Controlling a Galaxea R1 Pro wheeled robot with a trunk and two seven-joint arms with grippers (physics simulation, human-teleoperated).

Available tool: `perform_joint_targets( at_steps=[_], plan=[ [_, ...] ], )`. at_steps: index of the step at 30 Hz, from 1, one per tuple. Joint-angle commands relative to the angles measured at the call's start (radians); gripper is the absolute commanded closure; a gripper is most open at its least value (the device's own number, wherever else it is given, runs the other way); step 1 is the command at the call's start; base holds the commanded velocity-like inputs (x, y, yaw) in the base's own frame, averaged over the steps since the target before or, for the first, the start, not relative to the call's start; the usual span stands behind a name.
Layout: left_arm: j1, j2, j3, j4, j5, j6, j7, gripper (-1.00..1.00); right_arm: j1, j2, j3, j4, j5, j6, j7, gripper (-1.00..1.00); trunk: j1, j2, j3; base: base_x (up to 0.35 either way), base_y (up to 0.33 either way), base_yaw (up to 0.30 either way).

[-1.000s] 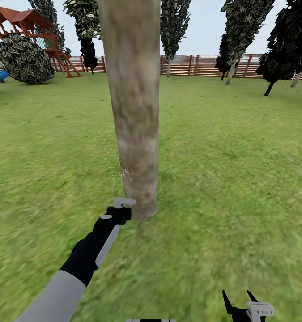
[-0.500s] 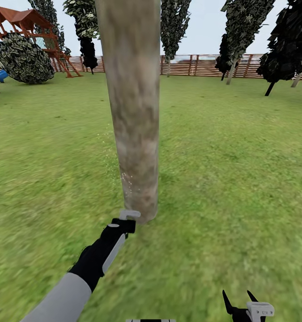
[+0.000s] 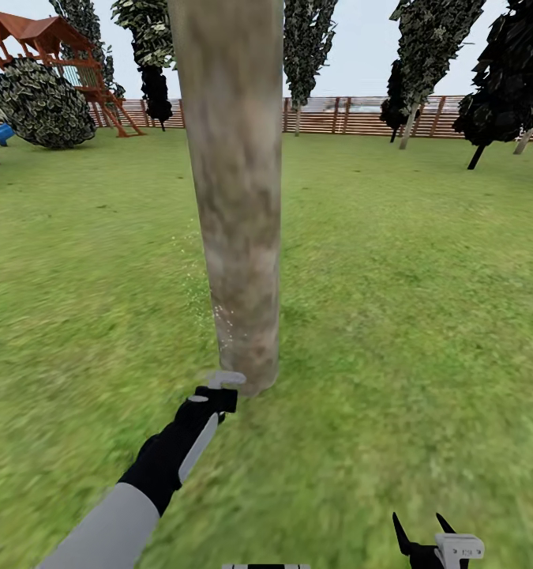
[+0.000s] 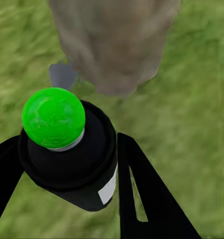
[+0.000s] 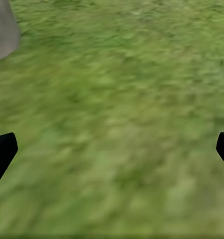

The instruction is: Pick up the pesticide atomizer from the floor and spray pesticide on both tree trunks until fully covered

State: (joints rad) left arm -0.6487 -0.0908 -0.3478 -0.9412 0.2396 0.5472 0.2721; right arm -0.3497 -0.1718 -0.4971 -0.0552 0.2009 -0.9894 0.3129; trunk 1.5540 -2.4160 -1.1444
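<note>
The tree trunk [image 3: 238, 190] stands mid-lawn, droplets speckling its lower left. The left gripper [image 3: 219, 391], lower and nearer than a second ago, pinches the pesticide atomizer [image 4: 67, 149] by its black body. The right gripper [image 3: 424, 531] idles, jaws spread.
</note>
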Motion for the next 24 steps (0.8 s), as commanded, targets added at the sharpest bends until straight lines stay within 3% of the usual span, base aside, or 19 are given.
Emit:
perform_joint_targets(
  at_steps=[1,6,9,11,14,17,18,20,21,23,24],
  plan=[
    [0.0,-0.01,-0.023,-0.005,-0.006,0.004,0.001,1.0,0.0,0.0,0.0,0.0,0.0,0.0,0.0,-1.0,0.0,0.0,0.0,0.0,0.0,0.0],
    [0.0,-0.01,-0.029,-0.064,-0.003,0.008,0.001,1.0,0.0,0.0,0.0,0.0,0.0,0.0,0.0,-1.0,0.0,0.0,0.0,-0.143,0.027,0.0],
    [-0.001,-0.012,0.016,-0.068,-0.003,0.009,0.001,1.0,0.0,0.0,0.0,0.0,0.0,0.0,0.0,-1.0,0.0,0.0,0.0,-0.235,0.063,0.0],
    [-0.006,-0.02,0.02,-0.086,-0.003,0.013,0.003,1.0,0.0,0.0,0.0,0.0,0.0,0.0,0.0,-1.0,0.0,0.0,0.0,-0.04,0.01,0.0],
    [-0.01,-0.032,0.02,-0.197,-0.004,0.024,0.005,1.0,0.0,0.0,0.0,0.0,0.0,0.0,0.0,-1.0,0.0,0.0,0.0,-0.008,0.002,0.0],
    [-0.011,-0.021,0.031,-0.291,-0.009,0.107,0.007,1.0,0.0,0.0,0.0,0.0,0.0,0.0,0.0,-1.0,0.0,0.0,0.0,0.0,0.0,0.0],
    [-0.011,-0.016,0.041,-0.304,-0.009,0.117,0.007,1.0,0.0,0.0,0.0,0.0,0.0,0.0,0.0,-1.0,0.0,0.0,0.0,0.0,0.0,0.0],
    [-0.008,-0.006,0.134,-0.324,-0.011,0.134,0.001,1.0,0.0,0.0,0.0,0.0,0.0,0.0,0.0,-1.0,0.0,0.0,0.0,0.0,0.0,0.0],
    [-0.007,-0.005,0.154,-0.326,-0.012,0.136,0.0,1.0,0.0,0.0,0.0,0.0,0.0,0.0,0.0,-1.0,0.0,0.0,0.0,0.0,0.0,0.0],
    [-0.005,-0.005,0.173,-0.331,-0.014,0.138,-0.003,1.0,0.0,0.0,0.0,0.0,0.0,0.0,0.0,-1.0,0.0,0.0,0.0,0.0,0.0,0.0],
    [-0.005,-0.008,0.143,-0.343,-0.015,0.138,-0.002,1.0,0.0,0.0,0.0,0.0,0.0,0.0,0.0,-1.0,0.0,0.0,0.0,0.0,0.0,0.0]
  ],
)
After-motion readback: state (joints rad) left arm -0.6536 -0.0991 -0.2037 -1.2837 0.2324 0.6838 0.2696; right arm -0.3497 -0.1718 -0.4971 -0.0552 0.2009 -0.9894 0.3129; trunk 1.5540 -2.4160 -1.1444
